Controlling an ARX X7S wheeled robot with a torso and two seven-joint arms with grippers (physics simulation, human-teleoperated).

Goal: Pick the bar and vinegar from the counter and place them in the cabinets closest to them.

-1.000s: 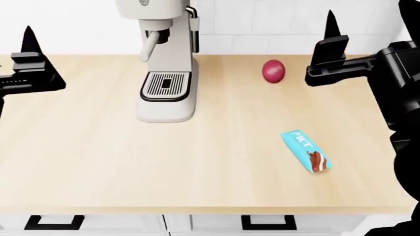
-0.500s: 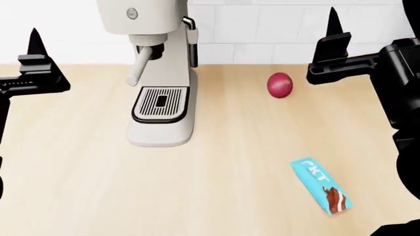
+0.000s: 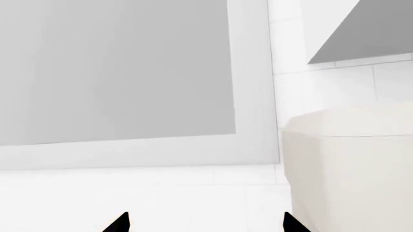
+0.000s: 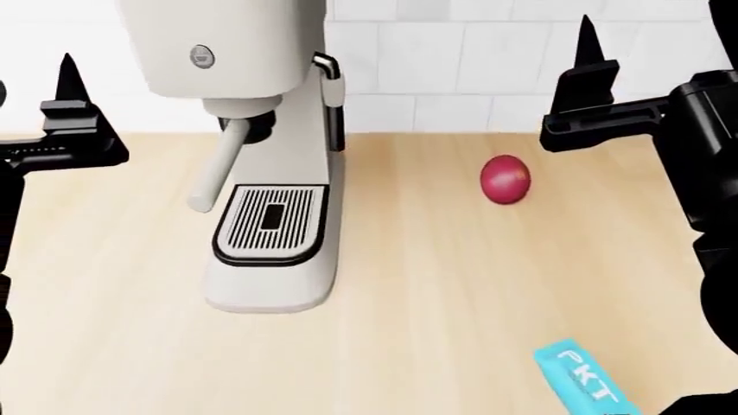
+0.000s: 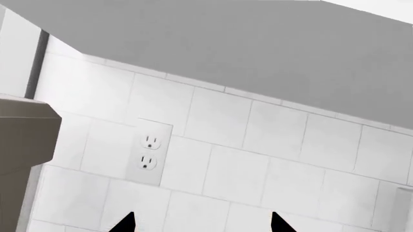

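Note:
The light-blue bar [image 4: 583,382] lies on the beige counter [image 4: 438,285] at the near right, its lower end cut off by the head view's bottom edge. The vinegar is out of view. My left gripper [image 4: 67,76] is raised at the far left, above the counter and left of the coffee machine. My right gripper [image 4: 588,41] is raised at the right, above and behind the bar. In the left wrist view the left gripper [image 3: 204,223] is open and empty, facing a wall. In the right wrist view the right gripper [image 5: 201,223] is also open and empty.
A white coffee machine [image 4: 265,173] stands at the counter's centre-left. A dark red round fruit [image 4: 505,180] lies near the tiled back wall. A grey cabinet door [image 3: 129,72] takes up the upper left of the left wrist view. The right wrist view shows a wall outlet [image 5: 150,152] under a cabinet's underside [image 5: 226,48].
The head view has shifted: the coffee machine, the fruit and the bar have slid down in the frame, the bar reaching the bottom edge. Both grippers hold about the same places in view.

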